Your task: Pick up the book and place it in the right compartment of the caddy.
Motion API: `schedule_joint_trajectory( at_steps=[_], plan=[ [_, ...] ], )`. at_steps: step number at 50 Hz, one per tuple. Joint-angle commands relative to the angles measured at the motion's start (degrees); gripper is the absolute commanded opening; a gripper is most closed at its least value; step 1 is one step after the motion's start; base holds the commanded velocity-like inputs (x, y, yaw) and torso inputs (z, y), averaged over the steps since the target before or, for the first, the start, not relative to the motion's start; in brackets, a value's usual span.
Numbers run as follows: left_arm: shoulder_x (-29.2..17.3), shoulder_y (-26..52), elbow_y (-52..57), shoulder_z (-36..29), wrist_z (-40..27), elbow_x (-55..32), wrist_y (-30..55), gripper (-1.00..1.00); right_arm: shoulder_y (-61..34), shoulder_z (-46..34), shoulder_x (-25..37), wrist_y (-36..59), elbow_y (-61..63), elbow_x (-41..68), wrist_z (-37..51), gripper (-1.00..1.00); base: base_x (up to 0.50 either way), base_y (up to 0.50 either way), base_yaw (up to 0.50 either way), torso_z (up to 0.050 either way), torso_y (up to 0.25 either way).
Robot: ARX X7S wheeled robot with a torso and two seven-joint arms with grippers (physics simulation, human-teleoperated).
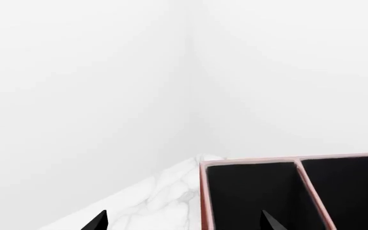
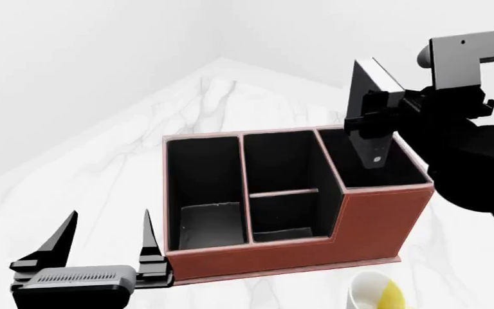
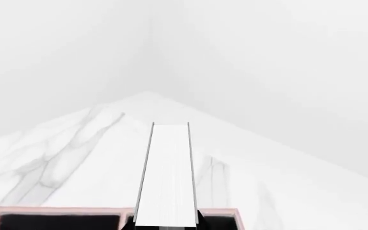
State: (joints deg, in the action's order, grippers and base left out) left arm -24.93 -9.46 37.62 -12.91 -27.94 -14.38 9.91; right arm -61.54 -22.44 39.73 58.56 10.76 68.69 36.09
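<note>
The black book (image 2: 365, 90) with white page edges hangs tilted in the air, its lower end just above the right compartment (image 2: 363, 179) of the reddish-brown caddy (image 2: 316, 252). My right gripper (image 2: 372, 125) is shut on the book. The right wrist view looks along the book's white page edges (image 3: 166, 172), with the caddy's rim (image 3: 56, 211) beneath. My left gripper (image 2: 108, 225) stands open and holds nothing, low beside the caddy's left end. In the left wrist view it (image 1: 184, 223) is clear of the caddy's rim (image 1: 203, 191).
The caddy stands on a white marble table (image 2: 144, 148) that runs into a corner of white walls. A white-and-yellow mug (image 2: 372, 296) sits in front of the caddy's right end, at the frame's lower edge.
</note>
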Motion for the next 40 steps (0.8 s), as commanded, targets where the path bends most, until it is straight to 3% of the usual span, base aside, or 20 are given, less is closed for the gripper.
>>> schedule_joint_trajectory(
  at_steps=[1,40],
  plan=[
    [-0.1,0.0,-0.1,-0.2,-0.1,0.0,0.0,1.0,0.0,0.5,-0.2,-0.8,-0.4,-3.5,-1.0,-1.0,0.0,0.0,0.0,0.0,0.011],
    [-0.4,0.2,-0.4,-0.6,-0.5,-0.1,-0.3,1.0,4.5,-0.6,-0.2,-4.6,-1.8,-5.6,-3.2,-1.0,0.0,0.0,0.0,0.0,0.001]
  ],
)
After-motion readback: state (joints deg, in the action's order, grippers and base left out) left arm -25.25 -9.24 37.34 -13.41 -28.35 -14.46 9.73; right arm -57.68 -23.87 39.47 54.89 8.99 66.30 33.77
